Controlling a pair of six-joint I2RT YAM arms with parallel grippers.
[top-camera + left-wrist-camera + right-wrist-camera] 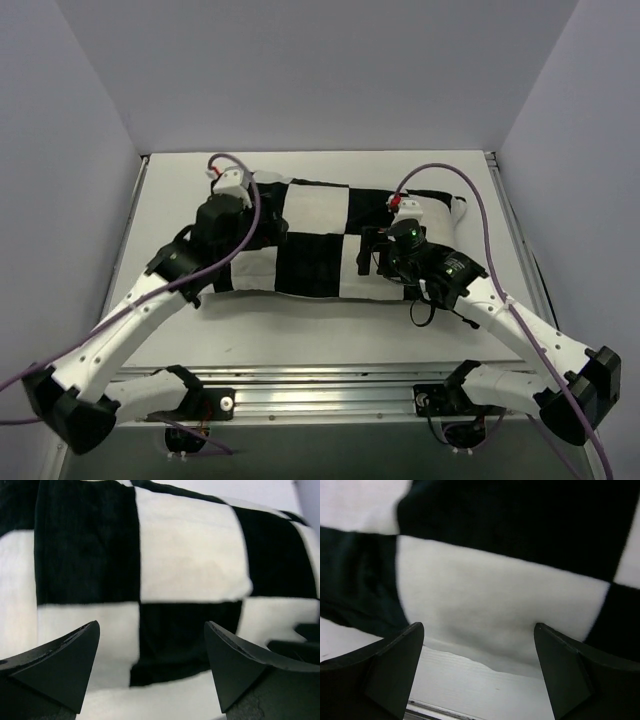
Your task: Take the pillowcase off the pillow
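Note:
The black-and-white checkered pillowcase [310, 240] lies across the table, stuffed full. The pillow inside it is hidden; I cannot tell whether the white patch at the right end is bare pillow or a white check. My left gripper [262, 225] hovers over the left end, pointing right along the fabric. It is open [151, 623], with checkered cloth [190, 570] beyond the fingers and nothing between them. My right gripper [368, 252] sits at the front right part of the pillowcase. Its jaws stand wide open [479, 626], empty, facing a white check [495, 610] just above the tabletop.
The white table [320, 320] is boxed in by pale walls at the left, back and right. An aluminium rail [320, 385] runs along the near edge between the arm bases. Purple cables [480, 215] loop above both wrists.

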